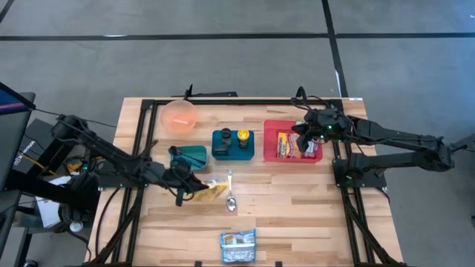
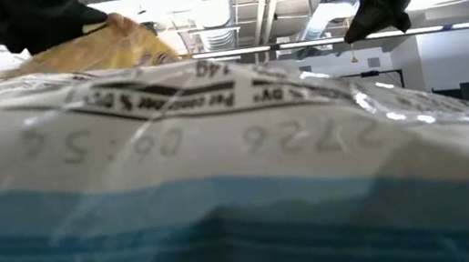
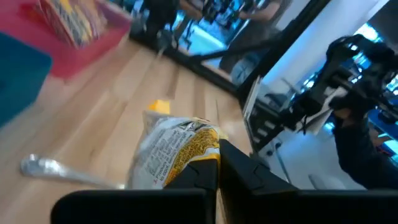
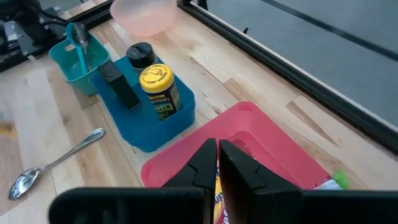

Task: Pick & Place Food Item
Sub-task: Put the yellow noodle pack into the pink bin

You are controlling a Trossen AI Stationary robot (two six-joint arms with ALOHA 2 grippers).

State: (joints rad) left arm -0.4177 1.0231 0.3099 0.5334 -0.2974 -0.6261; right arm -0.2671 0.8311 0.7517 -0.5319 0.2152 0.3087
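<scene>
Looking down from overhead, I've got the left claw [image 1: 194, 187] pinched shut on a yellow snack bag [image 1: 211, 191], holding it over the wooden counter [image 1: 297, 215] just left of the spoon [image 1: 230, 194]. From the left wrist camera the two fingers [image 3: 239, 171] are pressed right together with the crinkly bag [image 3: 171, 149] sticking out past them, and the spoon [image 3: 53, 169] lies on the wood close beside it. In the table-level view the bag [image 2: 98, 42] sits up off the counter, under the dark claw.

My right claw [image 1: 304, 139] is over the red tray [image 1: 272, 132] on the right side of the counter. On the right wrist camera its fingers [image 4: 202, 165] are closed down to a thin slit, tips right at the tray [image 4: 261, 134] and the snack packs in it. Can't tell if they're actually pinching one.

Other stuff on the counter: a blue caddy [image 1: 220, 152] in the middle holding a yellow-capped bottle [image 1: 243, 136] and a dark-capped one [image 1: 225, 135], a teal cup [image 1: 197, 155] just left of it, a pink bowl [image 1: 179, 116] at the far side, and a blue-and-white packet [image 1: 238, 245] at the near edge. That packet [image 2: 241, 176] fills nearly the whole table-level view.
</scene>
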